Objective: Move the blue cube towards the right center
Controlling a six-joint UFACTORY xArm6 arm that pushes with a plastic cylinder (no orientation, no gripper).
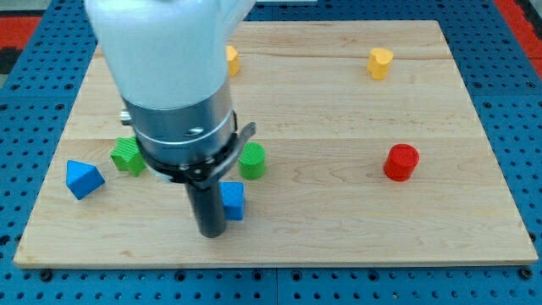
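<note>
The blue cube (233, 201) sits on the wooden board (339, 102) at the lower middle-left, partly hidden behind my rod. My tip (211, 232) rests on the board just at the cube's left side, touching or nearly touching it. The arm's wide white and grey body (174, 85) fills the upper left and hides the board behind it.
A green cylinder (252, 160) stands just above the blue cube. A green block (128, 156) and a blue triangular block (83, 179) lie at the left. A red cylinder (400, 163) is at the right center. Yellow blocks sit at the top (380, 63) and top middle (231, 60).
</note>
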